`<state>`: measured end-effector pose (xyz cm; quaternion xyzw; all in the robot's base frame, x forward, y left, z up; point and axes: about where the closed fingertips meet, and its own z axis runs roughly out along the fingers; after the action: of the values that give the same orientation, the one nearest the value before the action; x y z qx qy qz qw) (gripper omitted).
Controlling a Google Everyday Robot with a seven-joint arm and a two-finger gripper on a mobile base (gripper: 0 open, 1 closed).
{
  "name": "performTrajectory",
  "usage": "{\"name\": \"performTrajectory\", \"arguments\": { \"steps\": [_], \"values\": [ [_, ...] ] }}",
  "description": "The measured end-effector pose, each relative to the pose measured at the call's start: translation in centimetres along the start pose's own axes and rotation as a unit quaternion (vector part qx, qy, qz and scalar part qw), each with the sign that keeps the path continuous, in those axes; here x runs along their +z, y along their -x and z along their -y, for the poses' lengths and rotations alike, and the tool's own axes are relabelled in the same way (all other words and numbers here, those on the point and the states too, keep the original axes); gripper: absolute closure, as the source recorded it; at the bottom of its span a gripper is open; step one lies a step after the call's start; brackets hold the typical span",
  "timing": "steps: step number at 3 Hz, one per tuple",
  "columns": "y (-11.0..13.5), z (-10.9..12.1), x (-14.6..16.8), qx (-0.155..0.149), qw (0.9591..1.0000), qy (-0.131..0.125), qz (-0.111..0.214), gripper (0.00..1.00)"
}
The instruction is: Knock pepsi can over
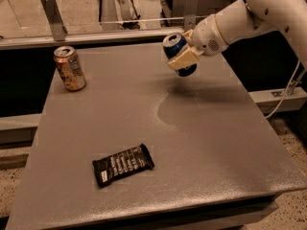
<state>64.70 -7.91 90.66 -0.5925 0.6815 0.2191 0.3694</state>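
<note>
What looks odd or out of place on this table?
The pepsi can near the table's far edge is the odd one. It tilts sharply, clamped in the gripper, and seems raised above its shadow. The orange-tan can stands upright at far left, and the black wrapper lies flat near the front.

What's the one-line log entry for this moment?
gripper: over far right of grey table, jaws shut on dark blue aluminium pepsi can | can: tilted, not yet lying | orange-tan patterned can: upright, far left

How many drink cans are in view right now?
2. The pepsi can is held tilted in the gripper over the far right of the table. The orange-tan can stands upright at the far left. None seem hidden.
</note>
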Motion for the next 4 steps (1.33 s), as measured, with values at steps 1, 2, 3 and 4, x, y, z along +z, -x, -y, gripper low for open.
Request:
{"name": "performTrajectory", "arguments": {
  "steps": [1,2,3,4],
  "values": [
    [-0.9,-3.0,-0.9,-0.061,0.9931,0.01,-0.1,1.0],
    [-1.8,-5.8,-0.7,-0.112,0.9776,0.036,-0.175,1.0],
    [-2.3,-8.8,0.0,-0.149,0.9625,0.078,-0.213,1.0],
    [-2.4,-11.2,1.2,-0.173,0.9504,0.115,-0.231,0.82]
  ]
}}
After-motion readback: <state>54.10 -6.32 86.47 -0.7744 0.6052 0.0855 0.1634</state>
